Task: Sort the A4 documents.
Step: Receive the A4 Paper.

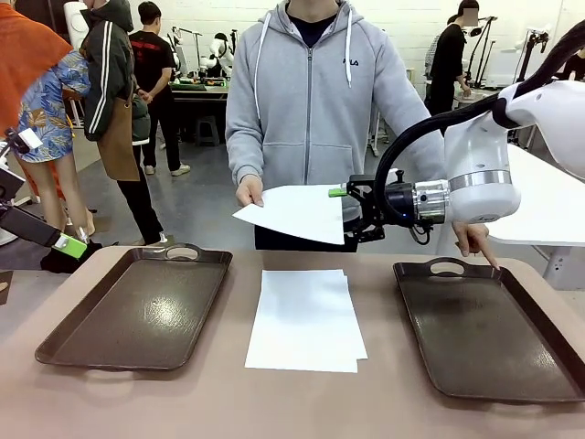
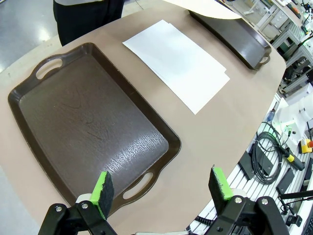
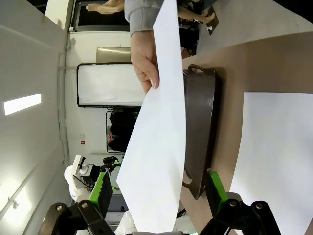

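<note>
A person across the table holds one A4 document (image 1: 292, 212) in the air by its left edge. Its right edge lies between the spread fingers of my right gripper (image 1: 352, 210), which is open. In the right wrist view the same sheet (image 3: 156, 147) passes between the green pads of that gripper (image 3: 159, 191), with the person's hand (image 3: 144, 63) on its far end. A small stack of A4 documents (image 1: 306, 320) lies flat mid-table. My left gripper (image 2: 161, 188) hangs open above the near end of the left tray (image 2: 88, 122), holding nothing.
Two dark brown trays flank the stack: the left tray (image 1: 137, 306) and the right tray (image 1: 489, 325), both bare. The person's other hand (image 1: 475, 242) points a finger down at the right tray's far rim. Other people stand in the background.
</note>
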Controlling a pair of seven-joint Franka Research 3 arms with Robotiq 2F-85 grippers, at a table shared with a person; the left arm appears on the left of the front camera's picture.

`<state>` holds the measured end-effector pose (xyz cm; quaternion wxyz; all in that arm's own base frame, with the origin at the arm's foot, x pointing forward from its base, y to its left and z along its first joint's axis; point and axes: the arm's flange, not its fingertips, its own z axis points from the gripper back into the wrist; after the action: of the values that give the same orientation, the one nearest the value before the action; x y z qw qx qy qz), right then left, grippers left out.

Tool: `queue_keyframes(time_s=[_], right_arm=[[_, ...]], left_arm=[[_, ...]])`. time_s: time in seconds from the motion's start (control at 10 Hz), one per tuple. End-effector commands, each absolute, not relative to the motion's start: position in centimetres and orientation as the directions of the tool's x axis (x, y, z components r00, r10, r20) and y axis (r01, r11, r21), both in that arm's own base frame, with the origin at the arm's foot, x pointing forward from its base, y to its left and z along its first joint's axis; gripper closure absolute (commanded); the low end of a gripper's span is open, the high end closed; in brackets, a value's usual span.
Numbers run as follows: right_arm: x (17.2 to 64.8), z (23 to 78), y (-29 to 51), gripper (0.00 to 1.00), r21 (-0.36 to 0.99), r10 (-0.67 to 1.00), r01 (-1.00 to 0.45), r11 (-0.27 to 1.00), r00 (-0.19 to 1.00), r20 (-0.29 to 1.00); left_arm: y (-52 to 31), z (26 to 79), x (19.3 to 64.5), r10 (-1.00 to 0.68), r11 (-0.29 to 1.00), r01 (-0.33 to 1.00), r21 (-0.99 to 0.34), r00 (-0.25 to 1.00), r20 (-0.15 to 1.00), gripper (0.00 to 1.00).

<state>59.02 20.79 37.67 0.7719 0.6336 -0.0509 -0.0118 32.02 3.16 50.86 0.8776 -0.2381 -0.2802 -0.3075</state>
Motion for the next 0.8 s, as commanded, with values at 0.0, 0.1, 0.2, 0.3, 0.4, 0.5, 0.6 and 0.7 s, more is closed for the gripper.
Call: queue_keyframes(time_s=[0.0, 0.1, 0.2, 0.3, 0.4, 0.5, 0.6, 0.7], right_arm=[[59.6, 37.8, 21.9, 0.0, 0.987, -0.113, -0.021, 0.161, 0.993, 0.039], [59.6, 37.9, 22.1, 0.0, 0.988, -0.112, -0.022, 0.151, 0.993, 0.04], [59.6, 37.9, 22.2, 0.0, 0.992, -0.111, -0.011, 0.127, 0.993, 0.025], [59.5, 37.8, 22.2, 0.0, 0.995, -0.11, 0.003, 0.104, 0.994, 0.009], [59.5, 37.6, 22.2, 0.0, 0.997, -0.112, 0.018, 0.08, 0.994, -0.009], [59.5, 37.4, 22.2, 0.0, 0.997, -0.113, 0.02, 0.08, 0.993, -0.011], [59.4, 37.1, 22.3, 0.0, 0.996, -0.106, 0.026, 0.086, 0.994, -0.017], [59.2, 36.8, 22.5, 0.0, 0.995, -0.093, 0.041, 0.088, 0.995, -0.032]], left_arm=[[3.4, 50.7, 32.1, -0.406, 0.684, 0.685, -0.25, 0.642, 0.65, 0.0], [3.4, 50.7, 32.1, -0.406, 0.684, 0.685, -0.25, 0.642, 0.65, 0.0], [3.4, 50.7, 32.1, -0.406, 0.684, 0.685, -0.25, 0.642, 0.65, 0.0], [3.4, 50.7, 32.1, -0.406, 0.684, 0.685, -0.25, 0.642, 0.65, 0.0], [3.4, 50.7, 32.1, -0.406, 0.684, 0.685, -0.25, 0.642, 0.65, 0.0], [3.4, 50.7, 32.1, -0.406, 0.684, 0.685, -0.25, 0.642, 0.65, 0.0], [3.4, 50.7, 32.1, -0.406, 0.684, 0.685, -0.25, 0.642, 0.65, 0.0], [3.4, 50.7, 32.1, -0.406, 0.684, 0.685, -0.25, 0.642, 0.65, 0.0]])
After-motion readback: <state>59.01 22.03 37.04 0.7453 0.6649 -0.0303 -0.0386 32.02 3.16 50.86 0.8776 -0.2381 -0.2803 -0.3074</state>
